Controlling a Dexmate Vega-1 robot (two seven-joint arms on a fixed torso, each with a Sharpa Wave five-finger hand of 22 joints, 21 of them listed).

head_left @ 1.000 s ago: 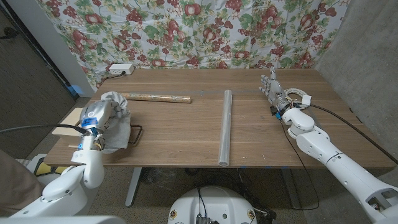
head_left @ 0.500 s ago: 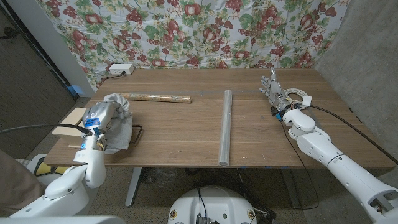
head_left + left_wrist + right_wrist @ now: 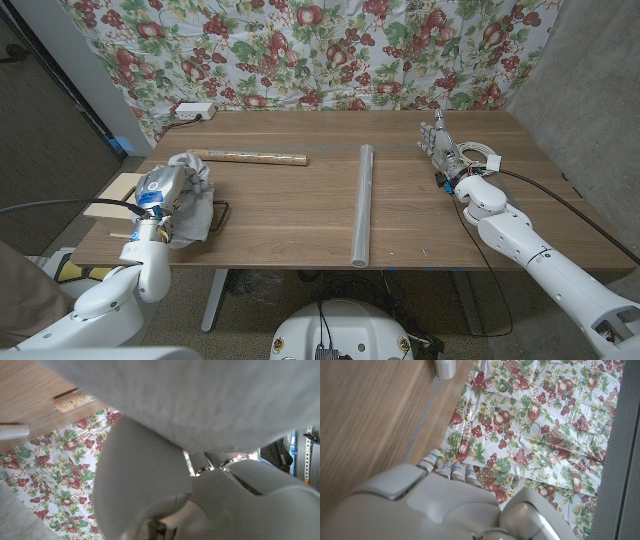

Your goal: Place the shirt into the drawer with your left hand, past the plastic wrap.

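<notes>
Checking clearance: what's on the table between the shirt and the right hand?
Head view: the plastic wrap roll lies across the stretch between shirt and right hand; the patterned paper roll and a dark wire handle are there too.

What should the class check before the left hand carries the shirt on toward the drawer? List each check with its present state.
1. Left hand holds the shirt: ok.
2. Shirt lifted off the table: cannot tell.
3. Shirt apart from the plastic wrap: ok.
4. Paper roll beside the shirt, touching or apart: cannot tell.
5. Right hand away from the shirt, at the table's far side: ok.
6. Drawer open: cannot tell.
</notes>
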